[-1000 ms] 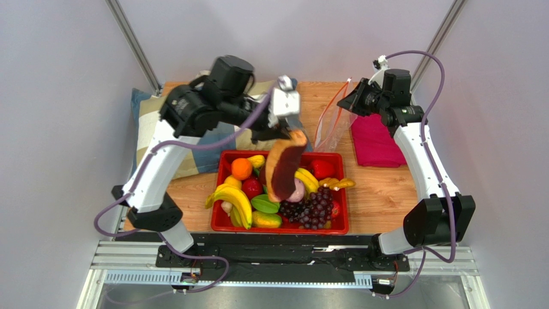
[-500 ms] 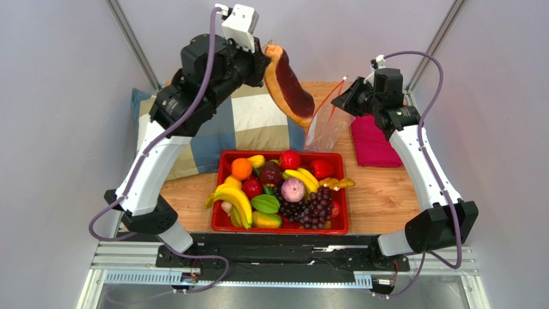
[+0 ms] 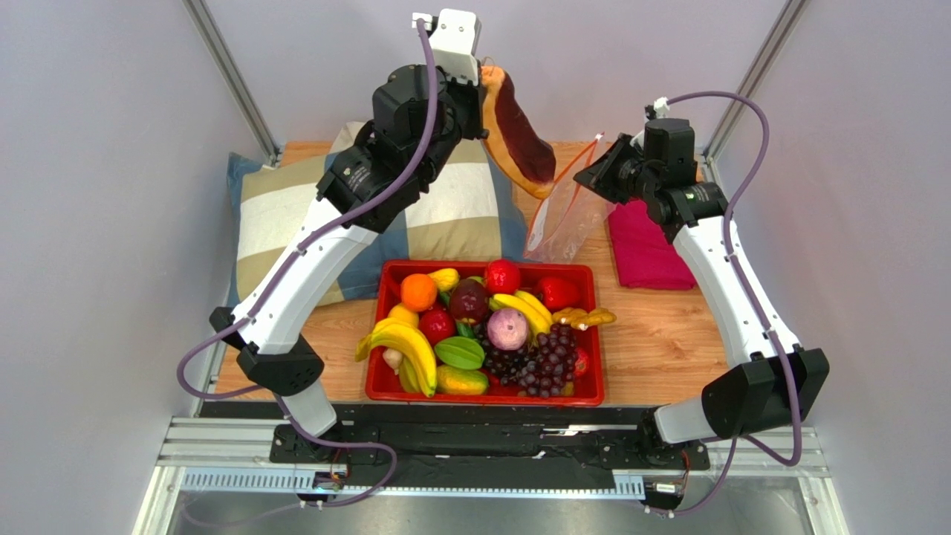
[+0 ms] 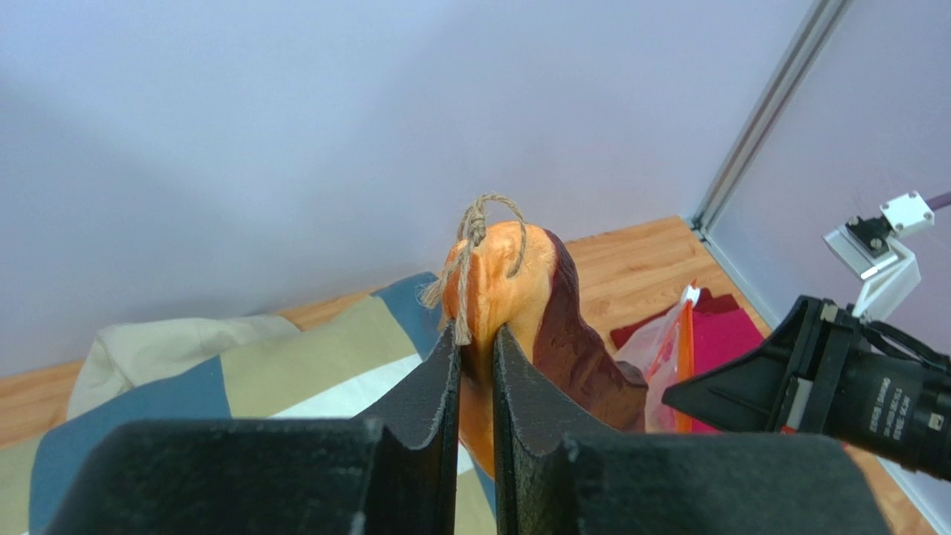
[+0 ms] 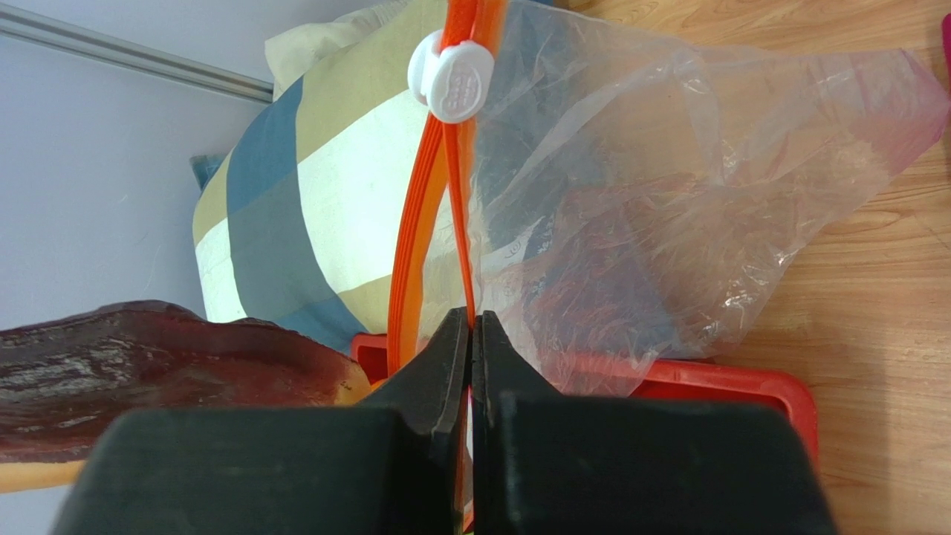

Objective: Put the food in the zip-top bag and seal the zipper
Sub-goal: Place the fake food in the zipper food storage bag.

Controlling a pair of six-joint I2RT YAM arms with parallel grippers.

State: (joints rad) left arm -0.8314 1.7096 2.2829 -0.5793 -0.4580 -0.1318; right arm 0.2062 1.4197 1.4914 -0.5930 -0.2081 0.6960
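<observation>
My left gripper (image 3: pixel 484 87) (image 4: pixel 477 334) is shut on the top end of the long orange-rimmed slice with maroon flesh (image 3: pixel 519 132) (image 4: pixel 564 334). It holds the slice high, its lower tip just left of the bag's mouth. My right gripper (image 3: pixel 603 169) (image 5: pixel 471 326) is shut on one side of the orange zipper strip (image 5: pixel 430 212) and holds the clear zip-top bag (image 3: pixel 567 220) (image 5: pixel 659 201) up, mouth open. A white slider (image 5: pixel 450 75) sits on the strip. The pink-purple onion ball (image 3: pixel 508 329) lies in the red tray (image 3: pixel 487 395).
The tray holds bananas (image 3: pixel 404 346), an orange (image 3: pixel 419 292), grapes (image 3: pixel 547 359), tomatoes and other toy produce. A checked pillow (image 3: pixel 447 217) lies behind it at the left. A folded magenta cloth (image 3: pixel 650 245) lies right of the bag.
My left arm lifted the slice out of the tray, swung it up and back, then moved it right to the bag's mouth. The right gripper kept holding the bag.
</observation>
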